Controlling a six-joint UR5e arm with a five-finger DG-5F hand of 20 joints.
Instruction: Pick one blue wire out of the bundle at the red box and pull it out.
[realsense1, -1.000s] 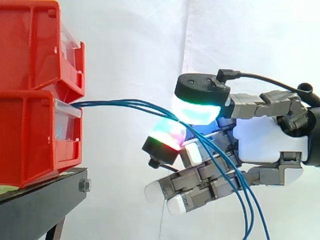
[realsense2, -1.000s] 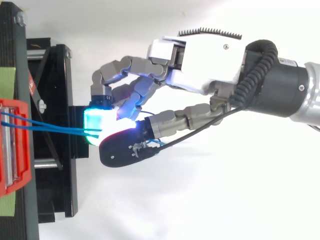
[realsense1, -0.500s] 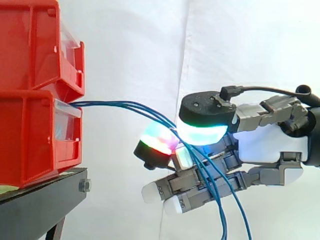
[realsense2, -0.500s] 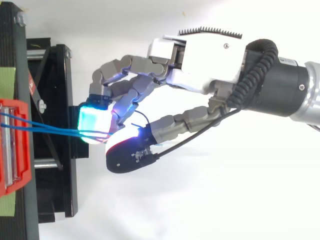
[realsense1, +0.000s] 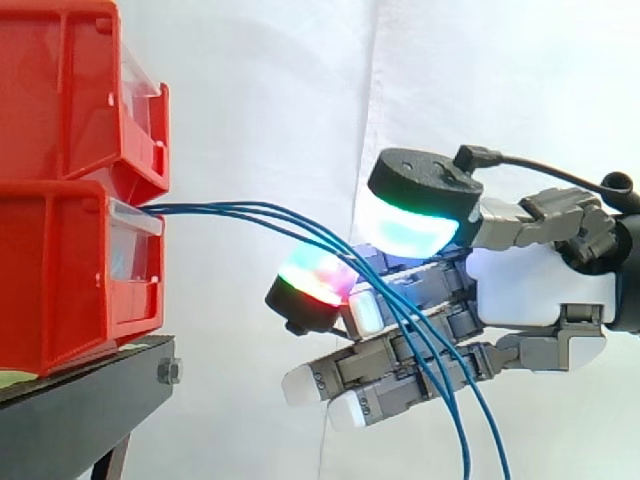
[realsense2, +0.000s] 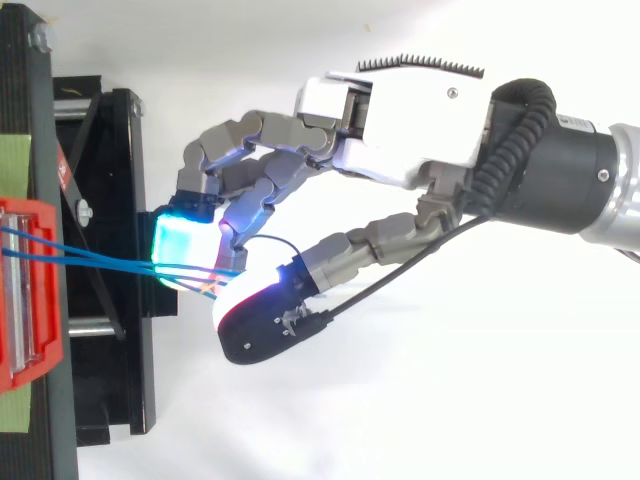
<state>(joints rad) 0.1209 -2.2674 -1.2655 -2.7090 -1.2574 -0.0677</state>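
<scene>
Three blue wires (realsense1: 250, 212) come out of the lower red box (realsense1: 70, 270) and sag to the right. They run into the hand (realsense1: 520, 280), near the box, then drop away below it. Gripping one or just cradling them? Cannot tell.

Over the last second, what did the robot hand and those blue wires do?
On the robot hand, the thumb dipped onto the wires, then lifted again, leaving a gap above the fingertip pad, which crept toward the bins. The wires' hanging ends swung slightly toward the bins. No wire has come out; bins and stand stayed put.
</scene>
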